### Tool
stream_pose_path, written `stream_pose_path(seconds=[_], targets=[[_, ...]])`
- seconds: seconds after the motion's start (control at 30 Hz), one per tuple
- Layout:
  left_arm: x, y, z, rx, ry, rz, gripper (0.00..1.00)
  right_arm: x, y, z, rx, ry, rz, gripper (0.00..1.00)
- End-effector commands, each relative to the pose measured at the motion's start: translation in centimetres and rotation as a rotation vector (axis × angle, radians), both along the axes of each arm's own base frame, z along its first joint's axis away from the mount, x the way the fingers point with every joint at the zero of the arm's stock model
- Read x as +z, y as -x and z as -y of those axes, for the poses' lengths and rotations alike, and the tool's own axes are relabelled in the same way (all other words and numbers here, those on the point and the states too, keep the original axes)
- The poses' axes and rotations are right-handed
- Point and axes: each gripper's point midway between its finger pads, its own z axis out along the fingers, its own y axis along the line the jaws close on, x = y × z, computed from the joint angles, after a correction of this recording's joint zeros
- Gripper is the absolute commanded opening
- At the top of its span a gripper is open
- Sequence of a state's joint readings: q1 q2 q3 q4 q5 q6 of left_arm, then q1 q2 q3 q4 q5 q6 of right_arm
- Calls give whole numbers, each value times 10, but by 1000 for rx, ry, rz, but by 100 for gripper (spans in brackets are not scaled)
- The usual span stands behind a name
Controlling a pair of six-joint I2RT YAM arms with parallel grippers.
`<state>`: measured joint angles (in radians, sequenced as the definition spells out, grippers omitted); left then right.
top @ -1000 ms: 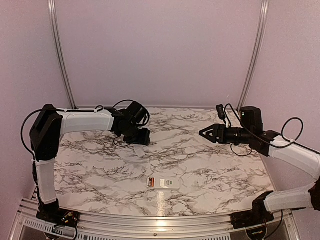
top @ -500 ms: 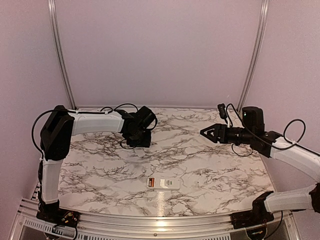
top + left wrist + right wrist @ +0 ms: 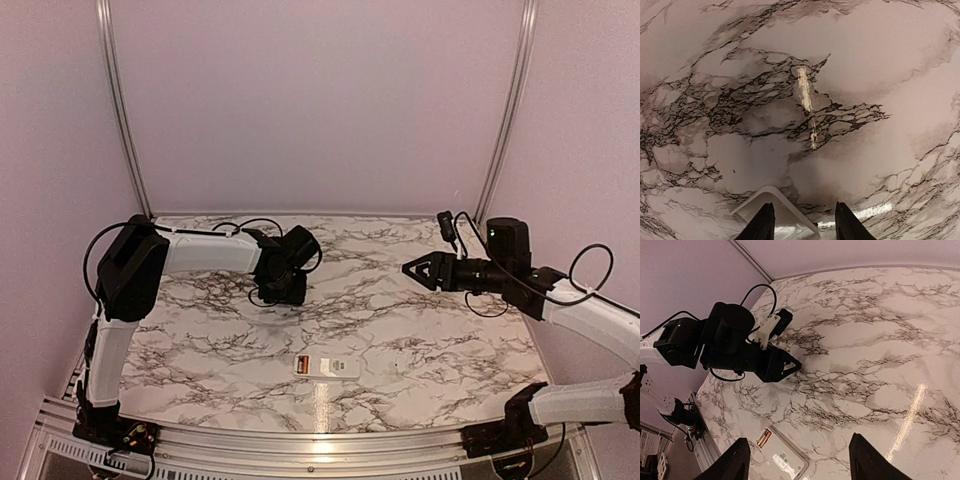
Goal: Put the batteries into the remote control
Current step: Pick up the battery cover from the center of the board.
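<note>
Remote (image 3: 326, 367): flat on counter (image 3: 450, 340), orange battery (image 3: 764, 438) lodged at its left end; second battery not seen. Left end effector (image 3: 804, 205), spread, is held beyond the remote over a white plate (image 3: 775, 212), probably its cover; right end effector (image 3: 799, 439) spread, empty. The plate is best straddled squarely.

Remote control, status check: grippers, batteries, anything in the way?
Left gripper open over a white flat piece. Right gripper open, empty, aloft. Remote control on table, untouched, orange battery at one end. Nothing blocking.
</note>
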<state>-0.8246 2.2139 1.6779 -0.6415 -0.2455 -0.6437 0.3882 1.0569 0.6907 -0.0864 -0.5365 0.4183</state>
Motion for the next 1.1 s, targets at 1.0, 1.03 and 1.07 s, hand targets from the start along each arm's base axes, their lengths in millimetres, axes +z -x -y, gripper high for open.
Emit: stream_pose_path(seconds=[1.0, 1.03, 1.07], targets=[[158, 57, 61, -539, 463, 167, 0, 80, 5, 7, 19, -30, 396, 99], [175, 70, 67, -613, 538, 174, 0, 83, 8, 4, 42, -46, 399, 99], [191, 85, 74, -696, 614, 178, 0, 86, 11, 0, 72, -60, 411, 99]])
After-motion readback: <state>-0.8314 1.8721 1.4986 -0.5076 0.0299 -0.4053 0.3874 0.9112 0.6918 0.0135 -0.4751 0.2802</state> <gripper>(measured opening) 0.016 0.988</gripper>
